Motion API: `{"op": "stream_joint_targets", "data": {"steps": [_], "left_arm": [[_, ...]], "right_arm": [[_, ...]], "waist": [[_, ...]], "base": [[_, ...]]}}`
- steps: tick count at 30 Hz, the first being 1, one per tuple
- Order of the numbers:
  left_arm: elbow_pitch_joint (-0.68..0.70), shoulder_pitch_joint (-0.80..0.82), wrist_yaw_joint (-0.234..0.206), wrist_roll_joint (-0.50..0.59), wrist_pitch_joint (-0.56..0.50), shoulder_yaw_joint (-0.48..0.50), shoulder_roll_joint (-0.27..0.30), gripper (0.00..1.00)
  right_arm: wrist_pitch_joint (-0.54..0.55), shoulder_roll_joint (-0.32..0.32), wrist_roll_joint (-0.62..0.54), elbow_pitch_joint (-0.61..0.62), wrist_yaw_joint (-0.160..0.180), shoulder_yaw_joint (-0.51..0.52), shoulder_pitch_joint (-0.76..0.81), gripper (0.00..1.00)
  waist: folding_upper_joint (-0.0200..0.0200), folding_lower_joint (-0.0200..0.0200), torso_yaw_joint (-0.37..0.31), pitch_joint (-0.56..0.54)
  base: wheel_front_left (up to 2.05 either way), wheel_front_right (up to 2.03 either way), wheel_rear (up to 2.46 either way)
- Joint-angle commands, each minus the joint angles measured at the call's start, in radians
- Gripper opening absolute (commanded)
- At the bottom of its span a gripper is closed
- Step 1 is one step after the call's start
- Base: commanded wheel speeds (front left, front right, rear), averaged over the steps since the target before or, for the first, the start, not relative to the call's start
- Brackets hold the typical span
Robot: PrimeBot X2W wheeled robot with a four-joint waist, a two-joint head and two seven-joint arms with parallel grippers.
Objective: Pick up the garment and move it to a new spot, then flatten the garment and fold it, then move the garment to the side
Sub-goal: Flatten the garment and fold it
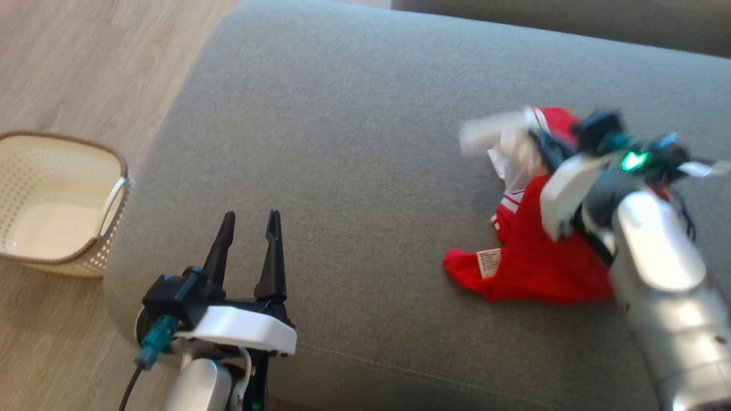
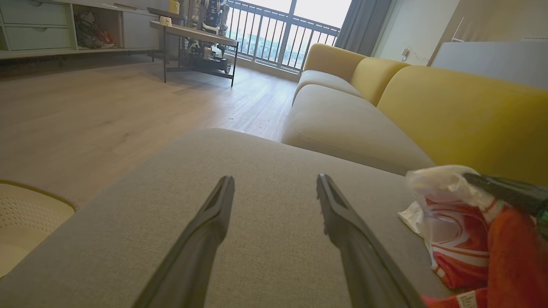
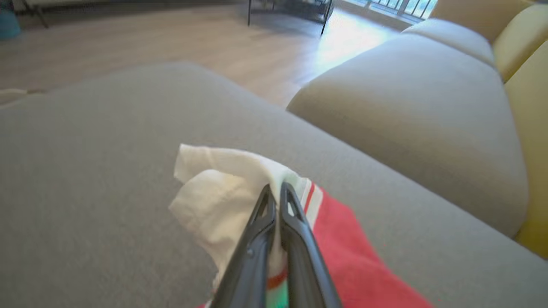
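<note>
Right wrist view: right gripper (image 3: 276,188) pinched shut on a white fold of the red jersey (image 3: 359,261).

In the head view I see the jersey (image 1: 537,262) bunched on the right side of the grey sofa cushion (image 1: 354,142). Its white part is raised at the far end by the right gripper (image 1: 539,142), and the red body and care label (image 1: 489,261) rest nearer me. The left gripper (image 1: 250,220) hovers at the near left edge, jaws fully open and empty, well apart from the jersey. A perforated basket (image 1: 97,257) stands on the floor further left. I judge the fabric to be light, limp and possibly slick, so it will drape and drag rather than hold shape. To spread it, I would grip a hem corner or shoulder seam and check for doubled layers.
</note>
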State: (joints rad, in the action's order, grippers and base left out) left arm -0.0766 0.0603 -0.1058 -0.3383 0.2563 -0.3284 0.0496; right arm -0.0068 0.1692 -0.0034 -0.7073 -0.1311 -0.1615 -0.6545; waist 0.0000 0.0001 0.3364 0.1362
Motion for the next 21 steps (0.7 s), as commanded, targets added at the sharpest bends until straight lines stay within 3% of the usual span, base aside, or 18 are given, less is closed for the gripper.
{"op": "stream_joint_targets", "data": {"steps": [1,9,17,21], "left_arm": [[0.023,0.025,0.0,-0.002,0.005,0.039,0.001,1.0],[0.025,0.002,0.007,-0.006,0.005,0.065,0.001,1.0],[0.025,-0.019,0.01,-0.014,0.005,0.04,0.001,1.0],[0.027,-0.024,0.012,-0.014,0.005,0.047,0.001,1.0]], "right_arm": [[-0.033,-0.02,0.018,0.054,0.0,0.022,-0.071,0.0],[-0.109,-0.009,0.04,0.121,0.0,0.186,-0.212,0.0],[-0.144,0.068,-0.03,0.121,0.0,0.352,-0.386,0.0],[-0.17,0.065,-0.076,0.13,0.0,0.378,-0.462,0.0]], "waist": [[0.0,-0.0001,-0.02,-0.026],[0.0,-0.0001,-0.056,-0.078],[0.0,-0.0001,-0.05,-0.103],[0.0,-0.0001,-0.042,-0.11]], "base": [[0.0,0.0,0.0],[0.0,0.0,0.0],[0.0,0.0,0.0],[0.0,0.0,0.0]]}}
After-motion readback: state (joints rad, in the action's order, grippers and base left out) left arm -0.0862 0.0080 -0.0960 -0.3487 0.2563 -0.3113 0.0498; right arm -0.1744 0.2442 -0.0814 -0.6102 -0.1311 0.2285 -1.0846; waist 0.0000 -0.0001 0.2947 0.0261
